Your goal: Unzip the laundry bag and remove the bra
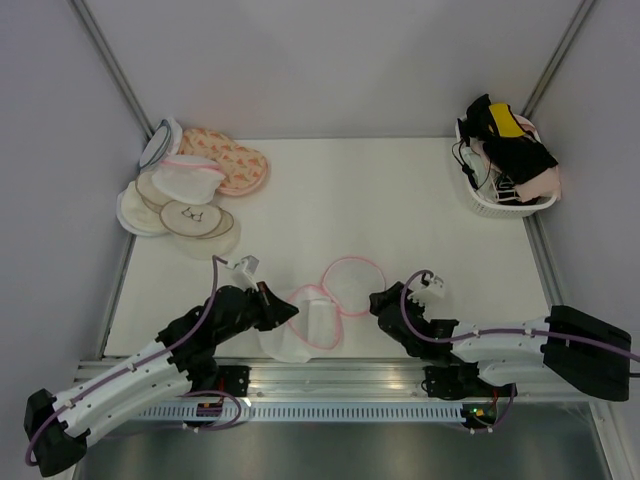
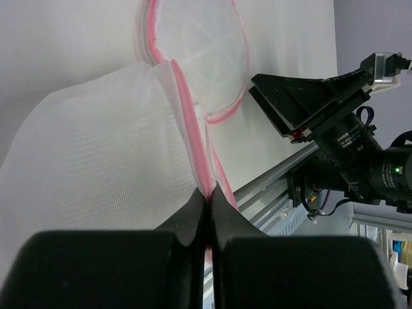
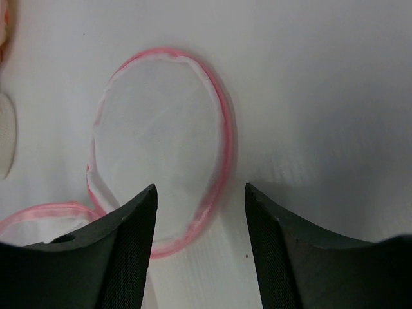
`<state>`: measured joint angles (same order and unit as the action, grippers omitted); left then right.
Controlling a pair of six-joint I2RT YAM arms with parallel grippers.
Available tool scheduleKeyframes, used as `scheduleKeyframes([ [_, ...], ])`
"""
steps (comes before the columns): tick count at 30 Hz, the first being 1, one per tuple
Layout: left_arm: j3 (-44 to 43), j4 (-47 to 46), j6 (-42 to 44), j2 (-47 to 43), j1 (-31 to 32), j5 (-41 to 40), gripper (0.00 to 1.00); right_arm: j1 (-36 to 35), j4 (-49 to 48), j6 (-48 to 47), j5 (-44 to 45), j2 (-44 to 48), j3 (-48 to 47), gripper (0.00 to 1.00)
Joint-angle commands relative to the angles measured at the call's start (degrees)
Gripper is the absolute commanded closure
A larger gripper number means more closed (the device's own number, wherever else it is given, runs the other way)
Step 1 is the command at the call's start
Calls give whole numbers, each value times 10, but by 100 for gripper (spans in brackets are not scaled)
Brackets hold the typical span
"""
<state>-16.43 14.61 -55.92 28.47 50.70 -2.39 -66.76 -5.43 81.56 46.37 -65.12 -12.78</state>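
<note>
Top external view: a white rectangular bench [image 1: 400, 200] is enclosed on the left, far and right sides by plain grey wall panels [image 1: 330, 60], with slanting metal posts [image 1: 112, 72] at the far corners. A slotted aluminium rail [image 1: 340, 377] runs along the near edge and carries both arm bases. The small round white mesh laundry bag with pink zipper trim [image 1: 300, 340] lies at the near centre of the bench, just beyond the rail and between the two arms. It is unzipped. Its disc-like mesh lid [image 1: 352, 287] lies flat on the bench at the far right of the body and joins it at the rim. The left jaws are closed on the pink zipper trim [image 2: 191, 129] at the bag's left side. The right jaws stand partly apart over the lid [image 3: 161, 148], holding nothing; contact with the lid cannot be determined. A pile of flat round fabric pouches [image 1: 185, 195] occupies the far left corner. A white slotted plastic basket [image 1: 485, 205] of mixed garments [image 1: 515, 150] occupies the far right corner.
</note>
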Motion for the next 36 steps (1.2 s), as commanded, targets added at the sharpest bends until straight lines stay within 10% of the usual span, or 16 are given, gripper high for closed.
scheduleKeyframes([
  [1, 5, -20, -13, -4, -2, 13, 98, 15, -110, 28, -37, -31, 46, 38],
  [9, 9, -36, -13, 1, -2, 21, 98, 73, -280, -7, -131, -161, 39, 55],
  [14, 14, -38, -17, -9, -2, 41, 98, 103, -350, -31, -158, -231, 24, 100],
  [18, 21, -35, -19, -20, -2, 40, 98, 102, -340, -58, -151, -210, 24, 100],
  [36, -112, -182, 42, 225, -8, 41, 98, 82, 227, -320, -19, 315, -96, 100],
])
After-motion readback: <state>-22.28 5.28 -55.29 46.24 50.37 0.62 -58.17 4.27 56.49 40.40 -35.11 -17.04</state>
